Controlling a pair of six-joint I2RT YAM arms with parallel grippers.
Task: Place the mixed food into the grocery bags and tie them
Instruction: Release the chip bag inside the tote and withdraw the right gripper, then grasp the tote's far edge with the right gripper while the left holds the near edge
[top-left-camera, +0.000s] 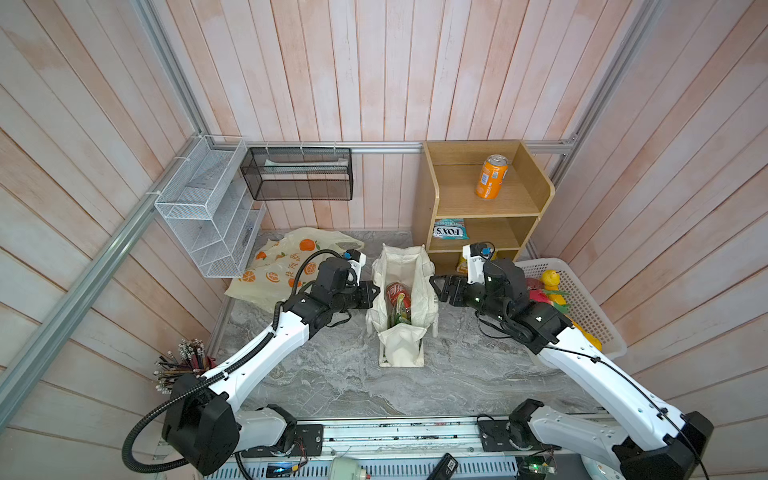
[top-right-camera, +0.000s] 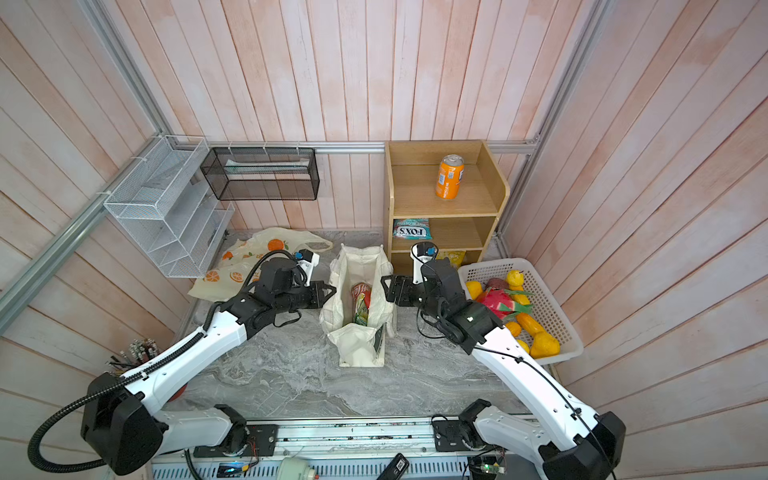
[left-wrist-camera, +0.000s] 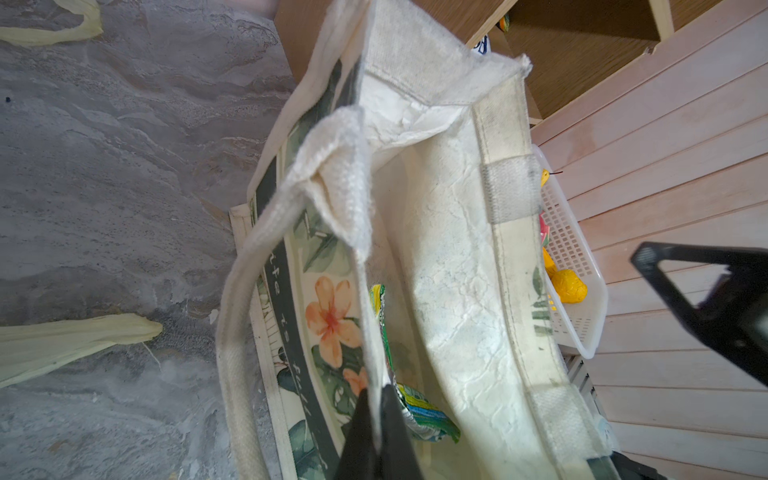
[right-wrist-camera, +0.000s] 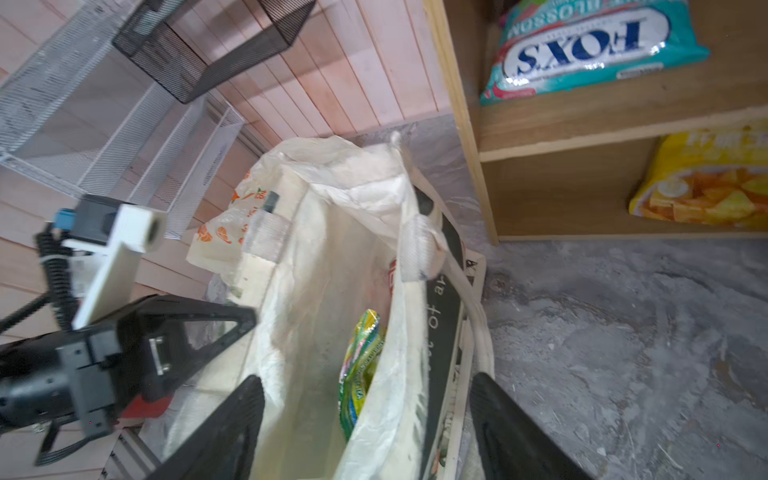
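Left gripper (left-wrist-camera: 376, 395): jaws closed, pinching the left wall of the canvas tote (top-left-camera: 401, 349) just below its rim and holding the mouth apart. Right gripper (right-wrist-camera: 365, 378): jaws standing wide, moving toward the tote's right wall without gripping it. Tote is standing upright in the middle of the table (top-left-camera: 332, 386), carrying the red cola can (top-left-camera: 395, 291) and the green snack packet (left-wrist-camera: 424, 415). Plastic carrier (top-left-camera: 274, 266) is lying flat at far left. Toy fruits (top-right-camera: 544, 345) are waiting in the white basket (top-left-camera: 540, 262) at right. Risks: the soft wall is sagging, so a closing right gripper could catch only the lining or the handle loop (left-wrist-camera: 232, 324) and slip. A one-sided pull from the left pinch could tip the tote and spill the can.
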